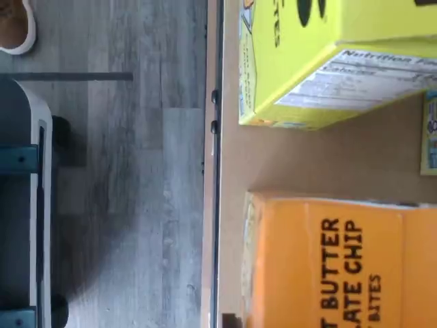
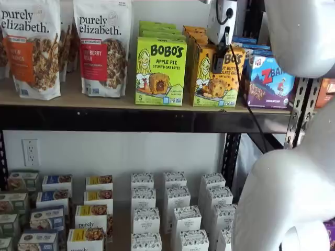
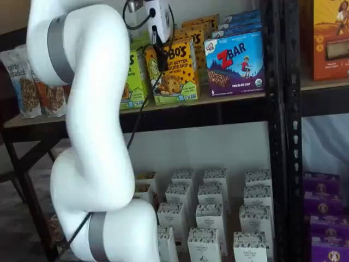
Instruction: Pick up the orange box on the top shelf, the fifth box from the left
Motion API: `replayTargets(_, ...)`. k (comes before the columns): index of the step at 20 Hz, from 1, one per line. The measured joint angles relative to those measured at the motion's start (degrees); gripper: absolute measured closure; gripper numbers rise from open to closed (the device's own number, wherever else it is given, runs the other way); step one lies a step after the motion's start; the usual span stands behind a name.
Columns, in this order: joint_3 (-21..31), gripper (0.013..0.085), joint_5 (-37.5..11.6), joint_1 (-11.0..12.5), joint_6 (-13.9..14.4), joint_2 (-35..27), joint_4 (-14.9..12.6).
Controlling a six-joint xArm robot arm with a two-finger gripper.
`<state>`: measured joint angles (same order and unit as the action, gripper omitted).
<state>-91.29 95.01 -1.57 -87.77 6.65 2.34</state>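
The orange box [image 2: 209,78] stands at the front of the top shelf [image 2: 94,99], between a lime-green Bobo's box [image 2: 159,70] and a blue-purple ZBar box [image 2: 269,81]. It also shows in a shelf view [image 3: 175,73] and in the wrist view [image 1: 341,266], where it sits near the shelf's front rail [image 1: 217,171]. My gripper [image 2: 219,64] hangs from above, at the orange box's upper face; it also shows in a shelf view [image 3: 162,55]. Its black fingers show no clear gap, and the orange box is between them.
Granola bags [image 2: 99,47] stand at the shelf's left end. More orange boxes are stacked behind the front one. Small white boxes [image 2: 172,209] fill the lower shelf. A black perforated upright [image 3: 278,109] stands right of the ZBar box [image 3: 237,63]. My white arm [image 3: 92,136] fills the foreground.
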Motion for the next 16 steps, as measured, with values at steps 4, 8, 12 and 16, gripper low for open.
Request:
replayTargets(4, -0.29, 0.061, 0.29, 0.11, -0.06, -0.06, 0.33)
replayTargets(8, -0.87, 0.065, 1.04, -0.13, 0.09, -0.38, -0.29)
replayTargets(12, -0.8, 0.065, 1.12, -0.37, 0.29, -0.43, -0.62)
replayTargets(16, -0.5, 0.065, 0.81, -0.43, 0.35, -0.3, -0.58)
